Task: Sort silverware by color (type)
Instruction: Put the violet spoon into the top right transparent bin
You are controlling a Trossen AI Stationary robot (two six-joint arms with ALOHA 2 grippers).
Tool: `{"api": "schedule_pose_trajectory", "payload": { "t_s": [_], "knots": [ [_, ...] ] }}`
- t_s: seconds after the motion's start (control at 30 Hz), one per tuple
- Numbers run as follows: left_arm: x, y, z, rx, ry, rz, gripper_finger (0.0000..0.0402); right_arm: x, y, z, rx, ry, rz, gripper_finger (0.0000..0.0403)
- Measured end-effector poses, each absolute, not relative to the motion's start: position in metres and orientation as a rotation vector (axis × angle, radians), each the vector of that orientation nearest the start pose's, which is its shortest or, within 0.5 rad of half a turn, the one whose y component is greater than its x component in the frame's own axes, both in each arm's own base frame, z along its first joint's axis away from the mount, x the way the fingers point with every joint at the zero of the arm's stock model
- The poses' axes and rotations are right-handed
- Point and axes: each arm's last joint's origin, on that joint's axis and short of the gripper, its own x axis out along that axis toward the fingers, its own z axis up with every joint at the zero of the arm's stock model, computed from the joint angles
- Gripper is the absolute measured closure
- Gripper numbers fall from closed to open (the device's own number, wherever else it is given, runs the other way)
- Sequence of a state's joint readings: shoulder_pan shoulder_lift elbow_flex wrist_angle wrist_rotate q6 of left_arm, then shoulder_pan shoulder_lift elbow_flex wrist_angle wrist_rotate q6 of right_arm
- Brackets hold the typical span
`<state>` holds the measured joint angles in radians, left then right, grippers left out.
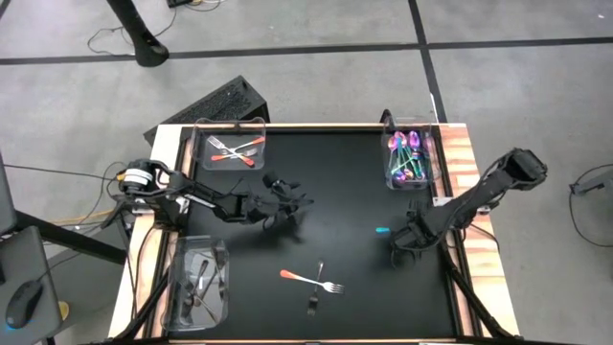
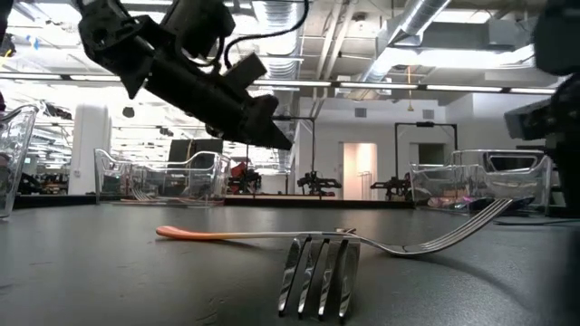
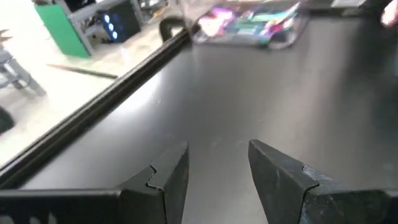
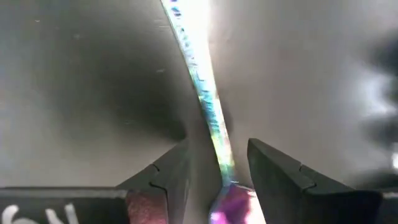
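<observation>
1. Mostly sorted already: clear plastic bin at 1 o'clock on the table (image 1: 439, 165) filled with the iridescent purple-teal spoons and forks (image 1: 407, 153); clear bin at 11 o'clock (image 1: 198, 146) holding a few silver forks with orange-pink handles (image 1: 235, 150); clear bin at 8 o'clock (image 1: 178, 287) holding the dark black pieces (image 1: 204, 276).
2. Left loose on the black table (image 1: 354, 192): one silver fork with an orange-pink handle (image 1: 311, 280) and one silver fork (image 1: 316, 292) crossing it, both near 6 o'clock; one iridescent purple-teal utensil (image 4: 208, 106) toward 4 o'clock, only its teal tip (image 1: 382, 231) showing from above.
3. Right gripper (image 4: 217, 168) down at that iridescent piece, fingers apart on either side of its thin handle, not yet clamped as far as visible; probably the pick in hand, bound for the 1 o'clock bin.
4. Left gripper (image 3: 217, 168) above the table's centre, fingers apart and holding nothing, pointed toward the iridescent bin.
5. Judged from this: roughly three pieces from finished, with the crossed pair likely needing careful separation.
</observation>
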<state>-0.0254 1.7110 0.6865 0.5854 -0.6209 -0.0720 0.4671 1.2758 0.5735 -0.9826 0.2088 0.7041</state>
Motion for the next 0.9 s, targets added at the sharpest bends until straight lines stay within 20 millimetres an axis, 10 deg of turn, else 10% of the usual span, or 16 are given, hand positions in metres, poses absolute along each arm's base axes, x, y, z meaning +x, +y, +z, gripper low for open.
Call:
{"api": "schedule_pose_trajectory", "payload": {
  "t_s": [0.3,0.9],
  "knots": [
    [0.318,0.009,0.14,0.024,0.453,0.53,0.0246,0.147,0.058,0.138,0.099,1.54,-0.319,0.0232],
    [0.318,0.008,0.143,0.176,0.456,0.587,0.0246,0.155,0.06,0.138,0.076,1.47,-0.25,0.0393]
  ]
}}
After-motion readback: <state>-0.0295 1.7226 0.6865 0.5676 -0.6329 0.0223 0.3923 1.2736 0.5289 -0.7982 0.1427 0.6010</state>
